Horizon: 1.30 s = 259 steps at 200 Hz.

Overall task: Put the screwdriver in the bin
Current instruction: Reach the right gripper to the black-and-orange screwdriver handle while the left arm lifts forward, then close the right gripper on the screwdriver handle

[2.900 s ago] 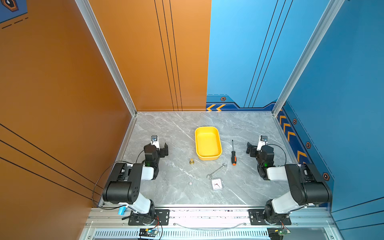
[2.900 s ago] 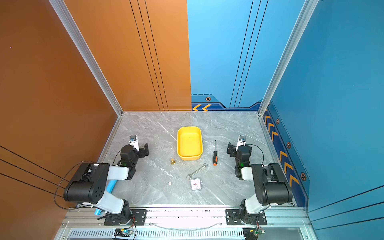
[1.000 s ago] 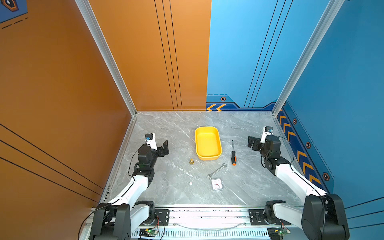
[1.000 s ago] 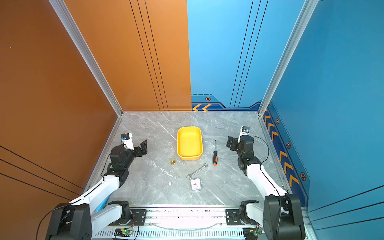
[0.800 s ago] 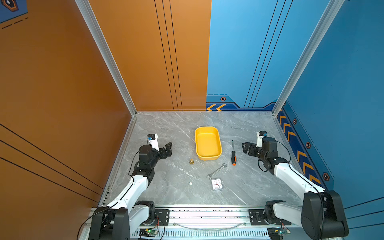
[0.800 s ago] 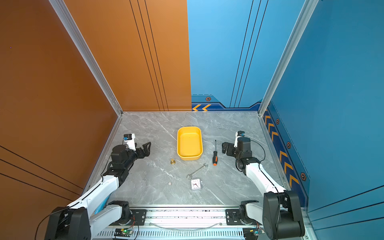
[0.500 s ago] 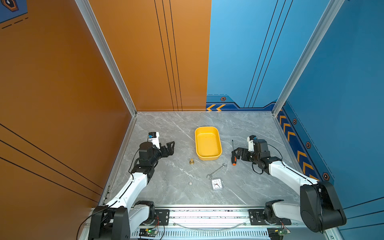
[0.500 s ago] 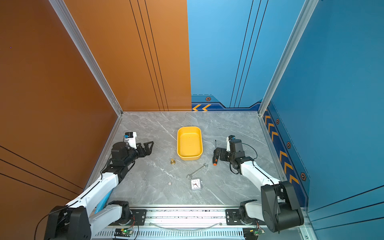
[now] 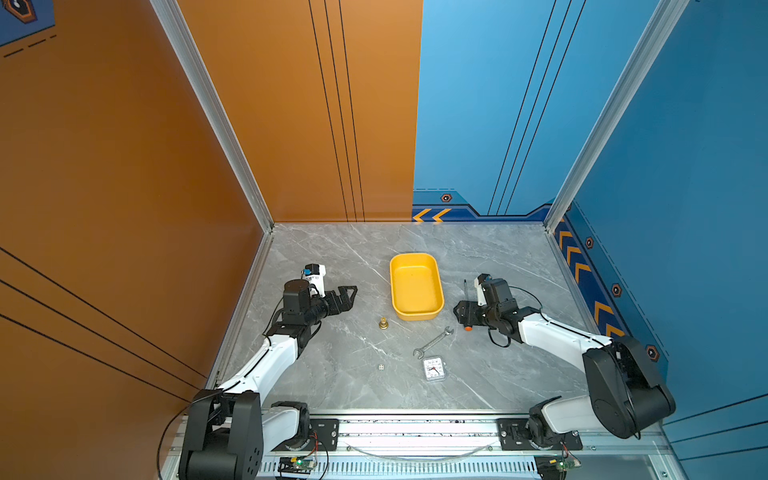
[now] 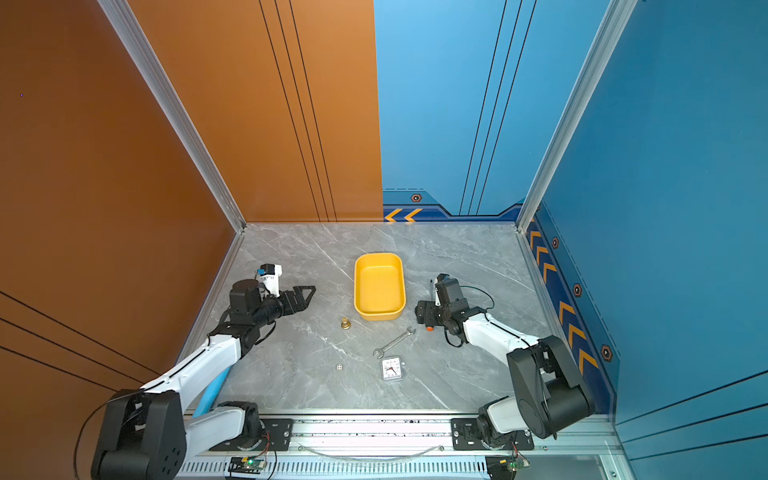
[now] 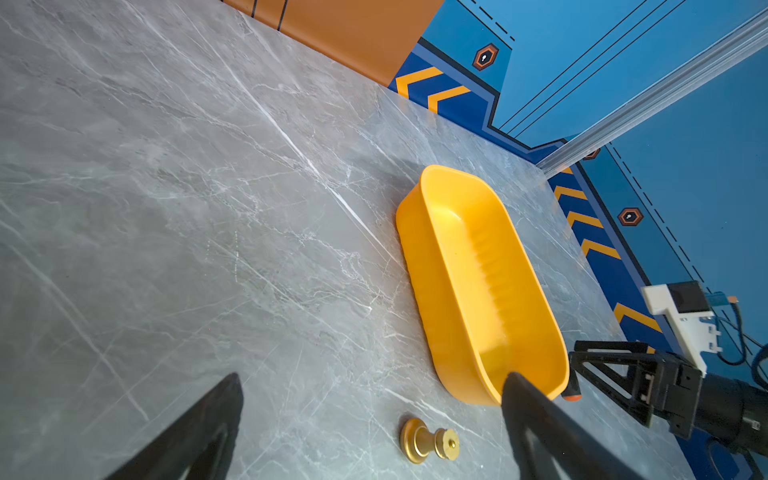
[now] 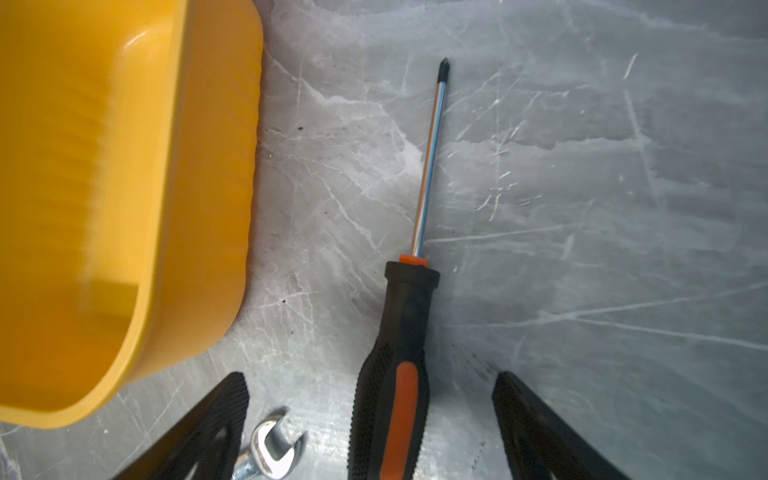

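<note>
Grey marbled tabletop (image 9: 332, 249), orange and blue walls around. Flat on it, just beside the bin (image 9: 417, 315) but outside: the screwdriver (image 12: 399, 374). Right pincer (image 12: 370, 379) apart, astride the handle, not yet clamped; left pincer (image 11: 372, 377) apart too, empty, well off. Risks: pinching the wrench (image 12: 270, 449) head close by one finger; clipping the bin wall with the long shaft; tipping from a grip far back. Bin empty.

Black-and-orange screwdriver (image 12: 405, 316) lying flat, just beside shallow yellow bin (image 12: 208, 166), parallel to it
</note>
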Motion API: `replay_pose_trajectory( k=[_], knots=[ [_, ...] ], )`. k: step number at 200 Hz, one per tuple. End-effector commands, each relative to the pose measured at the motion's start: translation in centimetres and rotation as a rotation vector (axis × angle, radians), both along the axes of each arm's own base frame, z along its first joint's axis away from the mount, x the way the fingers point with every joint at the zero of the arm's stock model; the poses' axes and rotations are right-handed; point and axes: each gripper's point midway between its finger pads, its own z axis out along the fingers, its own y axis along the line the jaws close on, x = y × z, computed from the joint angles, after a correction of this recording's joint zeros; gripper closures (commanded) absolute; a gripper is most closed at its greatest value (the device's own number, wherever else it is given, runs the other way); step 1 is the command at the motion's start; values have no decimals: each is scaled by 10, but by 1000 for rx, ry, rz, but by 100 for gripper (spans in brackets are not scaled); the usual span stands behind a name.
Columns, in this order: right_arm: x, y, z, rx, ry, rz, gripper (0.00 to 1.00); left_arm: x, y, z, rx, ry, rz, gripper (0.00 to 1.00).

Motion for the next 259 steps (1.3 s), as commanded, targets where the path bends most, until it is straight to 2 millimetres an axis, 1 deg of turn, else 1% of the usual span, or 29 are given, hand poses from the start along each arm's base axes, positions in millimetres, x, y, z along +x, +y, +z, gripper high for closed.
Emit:
replay_pose_trajectory(
  k=[1,24,53,109,161,180,203,224,248,254,259],
  knots=[
    [2,-5,-9,-52,34,-34,15,-1,-14,4,-57,25,-57,2],
    [2,-2,-15,-63,54,-33,19,-4,-19,0,-81,49,-78,2],
    [4,1,-17,-92,60,-27,22,-6,-22,-3,-98,72,-82,2],
    [3,1,-32,-176,119,-19,31,-5,-30,-7,-123,122,-106,2],
    [1,-1,-40,-224,152,-18,39,-4,-34,-12,-117,153,-115,2],
    [-1,-2,-43,-236,164,-13,46,-4,-35,-13,-115,157,-117,2],
    [-3,-3,-45,-243,177,-13,51,-4,-36,-14,-111,158,-119,2],
    [-4,-3,-45,-246,182,-12,54,-3,-36,-14,-113,160,-120,2],
    [-4,-3,-43,-247,188,-6,60,-3,-38,-14,-116,166,-128,2],
    [-4,-3,-43,-247,188,-7,63,-3,-39,-13,-117,165,-129,2],
    [-4,-2,-43,-246,190,-5,68,-3,-39,-14,-117,167,-130,2]
  ],
)
